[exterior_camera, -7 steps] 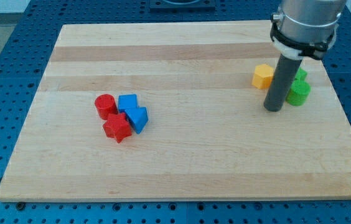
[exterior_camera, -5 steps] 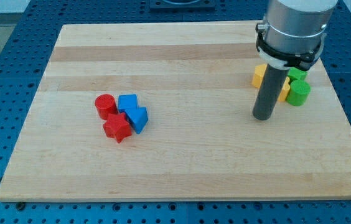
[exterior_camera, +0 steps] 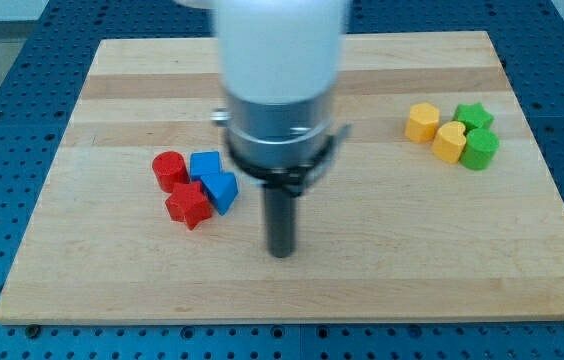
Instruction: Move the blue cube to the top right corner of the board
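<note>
A wooden board [exterior_camera: 112, 290] lies on a blue perforated bench [exterior_camera: 2, 120]. At the left of the board sits a tight cluster of four blocks. The red cylinder [exterior_camera: 169, 170] is the leftmost; the red star-shaped block [exterior_camera: 188, 204] sits just near and right of it, touching it. The blue cube [exterior_camera: 205, 165] is immediately right of the red cylinder, in contact with it, left of the board's centre and well apart from the far right corner. A second blue block [exterior_camera: 221, 190], wedge-like in shape, adjoins the cube on its near right side and touches the red star-shaped block. The arm's pale cylindrical body, blurred, descends over the centre of the board; my tip [exterior_camera: 281, 252] rests on the board near and right of the cluster, close to the second blue block but not touching any block. The end effector is a plain rod with no jaws, so there is no apart or together state to report. At the far right of the board stands a second cluster: a yellow block [exterior_camera: 423, 122], then a yellow heart-like block [exterior_camera: 449, 141], with a green star-shaped block [exterior_camera: 475, 116] behind and a green cylinder-like block [exterior_camera: 480, 150] at the right end, all touching their neighbours.
</note>
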